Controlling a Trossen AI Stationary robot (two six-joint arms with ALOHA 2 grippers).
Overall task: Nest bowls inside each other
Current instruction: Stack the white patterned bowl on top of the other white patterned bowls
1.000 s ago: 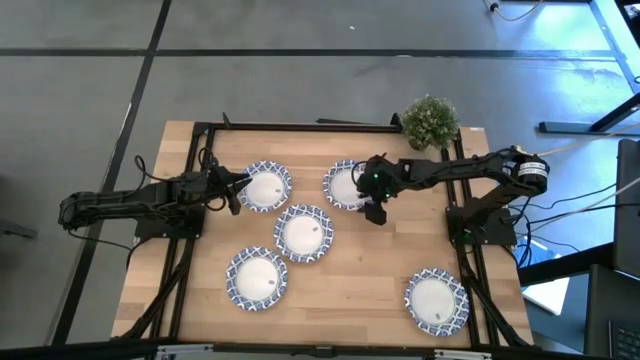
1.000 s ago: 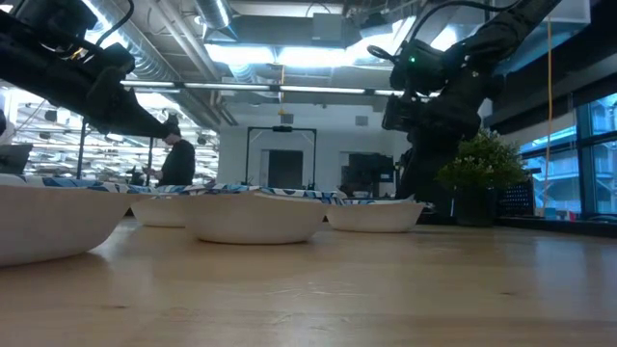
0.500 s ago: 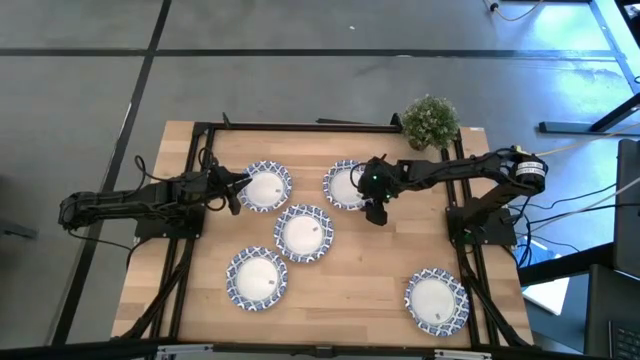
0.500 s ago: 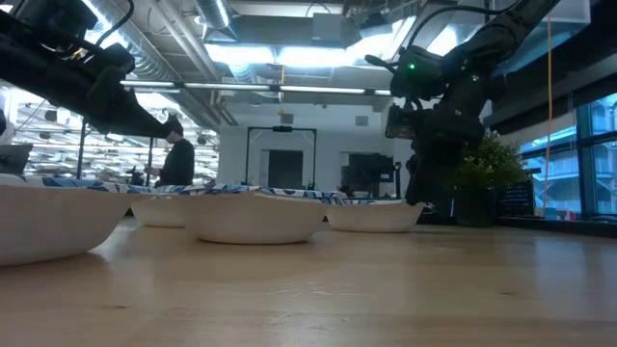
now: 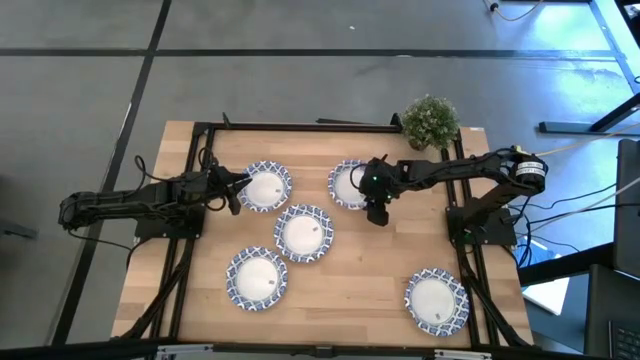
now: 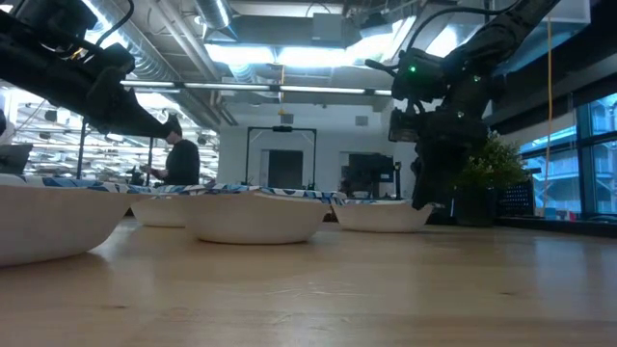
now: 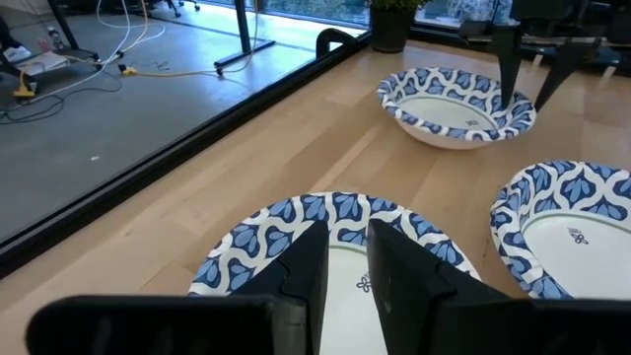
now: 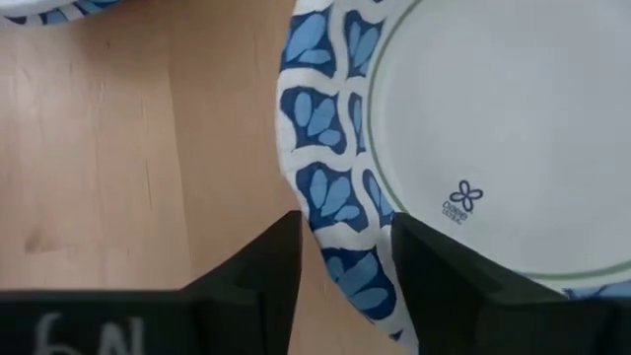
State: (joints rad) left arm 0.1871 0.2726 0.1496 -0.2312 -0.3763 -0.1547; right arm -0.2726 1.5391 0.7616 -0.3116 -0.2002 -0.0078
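Blue-rimmed bowl (image 8: 463,148) sits with its edge between the right hand's (image 8: 345,261) parted fingers; close squarely on the rim, then lift level; left hand (image 7: 345,266), narrowly parted, hovers over another bowl (image 7: 335,258).

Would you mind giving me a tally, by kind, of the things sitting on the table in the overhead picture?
Bowls with blue-and-white rims: 5, namely the back-left bowl, back-centre bowl, middle bowl, front-left bowl and front-right bowl.
Potted plants: 1, the green plant at the back right.
Total: 6 things.
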